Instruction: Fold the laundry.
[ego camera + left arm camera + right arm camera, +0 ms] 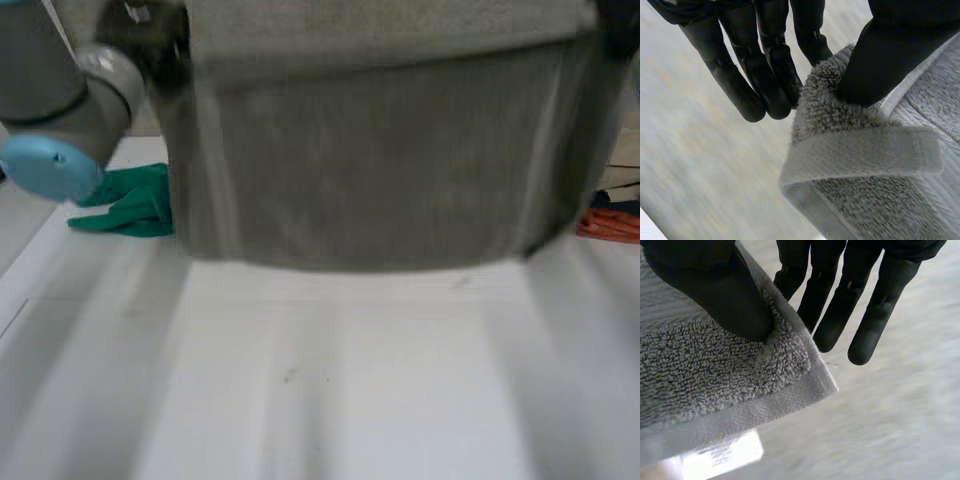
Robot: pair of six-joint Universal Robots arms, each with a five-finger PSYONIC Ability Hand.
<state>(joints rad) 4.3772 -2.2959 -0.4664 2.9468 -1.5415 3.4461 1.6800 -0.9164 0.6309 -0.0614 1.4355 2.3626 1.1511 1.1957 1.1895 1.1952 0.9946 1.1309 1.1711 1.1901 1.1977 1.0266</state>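
- White table (pixel 350 380) lies under both hands, and a green cloth (pixel 135 205) rests on it beside the left arm.
- Left robot hand (pixel 875 65) pinches one top corner of the grey towel (pixel 370 170) between thumb and fingers.
- Right robot hand (pixel 725 295) pinches the other top corner the same way.
- Towel hangs spread between them, above the table.
- It looks soft, thick and limp, so I judge the hemmed corners give the best hold.

the towel (pixel 380 180) is thick, rough, looped terry cloth; the table (pixel 350 380) is smooth and matt.
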